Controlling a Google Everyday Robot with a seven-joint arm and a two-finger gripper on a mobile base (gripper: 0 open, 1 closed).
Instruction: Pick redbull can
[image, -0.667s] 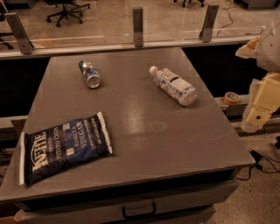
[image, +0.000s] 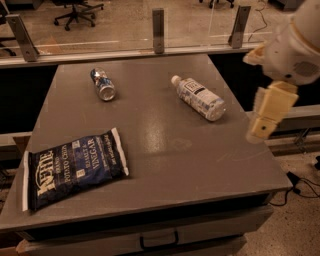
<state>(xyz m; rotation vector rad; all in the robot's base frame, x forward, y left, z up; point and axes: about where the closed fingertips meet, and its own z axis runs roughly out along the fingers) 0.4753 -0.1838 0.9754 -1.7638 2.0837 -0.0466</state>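
Observation:
The redbull can (image: 102, 84), blue and silver with a shiny top, lies on its side at the far left of the grey table (image: 165, 150). My gripper (image: 262, 127), cream-coloured, hangs in the air at the table's right edge, far to the right of the can and just right of the bottle. It holds nothing that I can see.
A clear plastic water bottle (image: 198, 97) with a white cap lies on its side at the right of the table, between the gripper and the can. A dark blue chips bag (image: 75, 167) lies at the front left. A glass barrier with metal posts (image: 158, 30) runs behind the table.
My gripper has moved left, from beside the table to over its right edge. The can, bottle and bag have not moved.

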